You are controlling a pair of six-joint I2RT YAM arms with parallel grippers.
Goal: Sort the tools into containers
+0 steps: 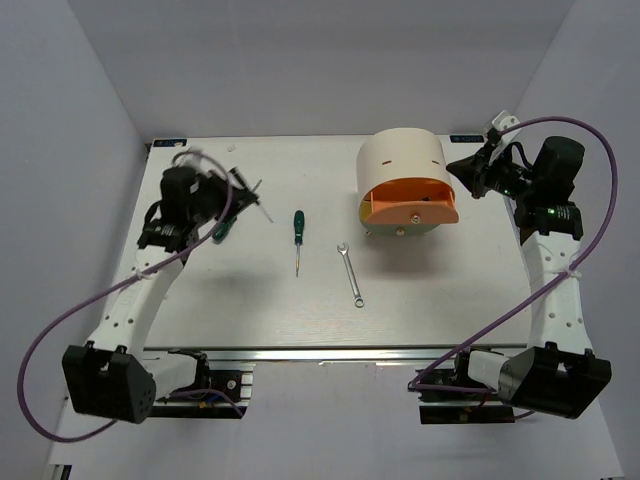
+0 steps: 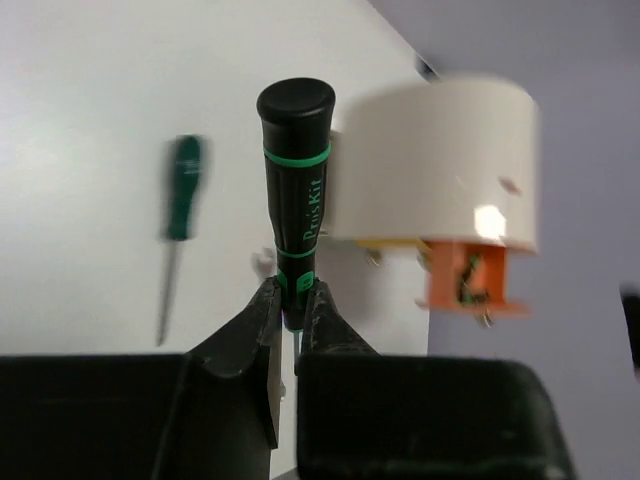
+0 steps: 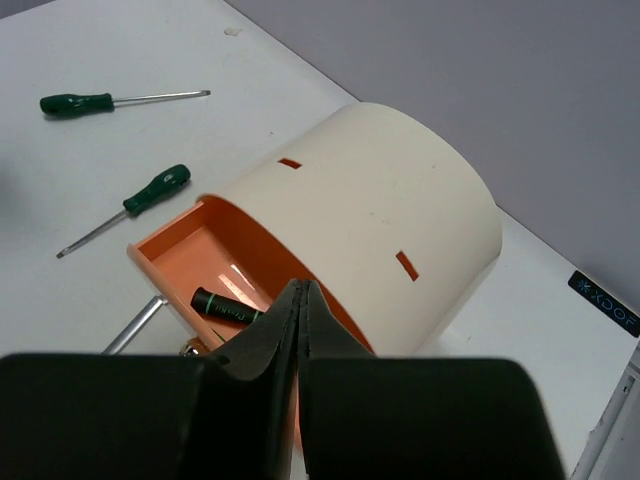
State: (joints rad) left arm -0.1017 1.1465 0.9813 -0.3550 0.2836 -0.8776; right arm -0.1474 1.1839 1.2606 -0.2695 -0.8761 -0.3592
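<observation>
My left gripper (image 2: 292, 296) is shut on the lower handle of a black screwdriver with green rings (image 2: 295, 170), which it holds upright above the table's left side (image 1: 247, 186). Two green-handled screwdrivers lie on the table, one in the middle (image 1: 298, 228) and one beside the left arm (image 1: 222, 228). A silver wrench (image 1: 350, 275) lies right of the middle one. The beige drum container (image 1: 402, 160) has its orange drawer (image 3: 190, 250) pulled open, and a black-handled screwdriver (image 3: 226, 308) lies inside. My right gripper (image 3: 300, 292) is shut on nothing, high above the table and beside the drum (image 1: 455, 165).
The white table (image 1: 440, 300) is walled by pale panels at the back and sides. Purple cables (image 1: 60, 330) loop beside both arms. The drum stands at the back right, close to the right arm.
</observation>
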